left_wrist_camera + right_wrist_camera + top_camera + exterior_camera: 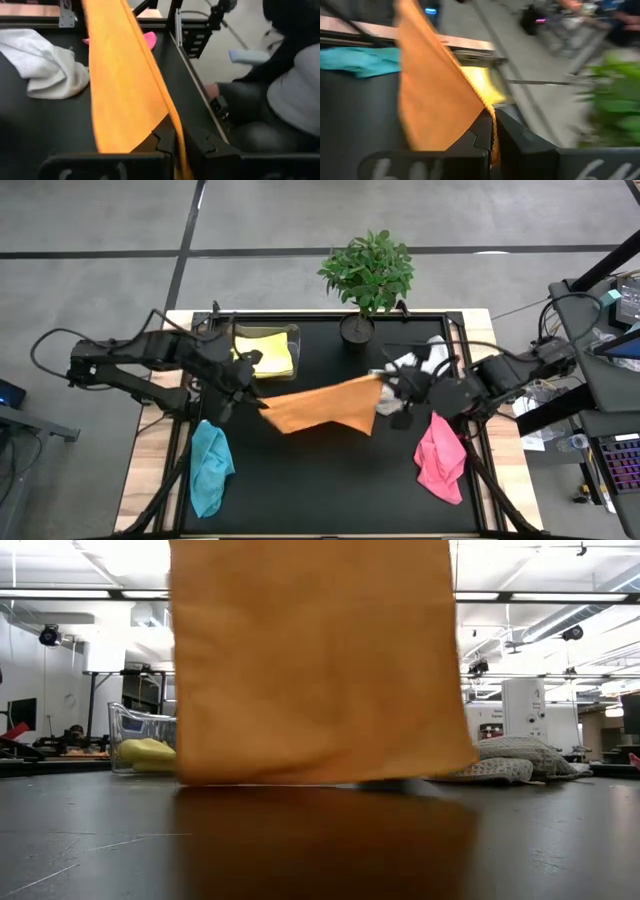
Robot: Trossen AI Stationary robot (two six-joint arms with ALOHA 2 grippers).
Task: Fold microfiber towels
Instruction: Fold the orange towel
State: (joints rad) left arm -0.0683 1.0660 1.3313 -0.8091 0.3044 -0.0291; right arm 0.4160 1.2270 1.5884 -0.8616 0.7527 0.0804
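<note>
In the low view the orange towel point(315, 660) hangs so close to the camera that it hides the middle of the table, and its upper edge and both grippers are cut off at the top. Only the end of the clear plastic box point(140, 740) with the yellow towel point(145, 751) inside shows on one side of the orange towel, and part of the white-grey towel point(505, 762) on the other side. The orange towel is stretched in the air above the black table point(330, 480), its lower edge just at the surface. The left gripper point(262, 404) is clamped on one upper corner and the right gripper point(383, 378) on the other; in both wrist views the dark fingers are pressed together with the hemmed orange edge between them. The cloth looks soft, matte and smooth, nearly a flat rectangle. The teal towel point(209, 467) lies crumpled near the orange towel's left-gripper side, and the pink towel point(440, 458) lies crumpled near its right-gripper side. A potted plant point(368, 278) stands behind the orange towel.
</note>
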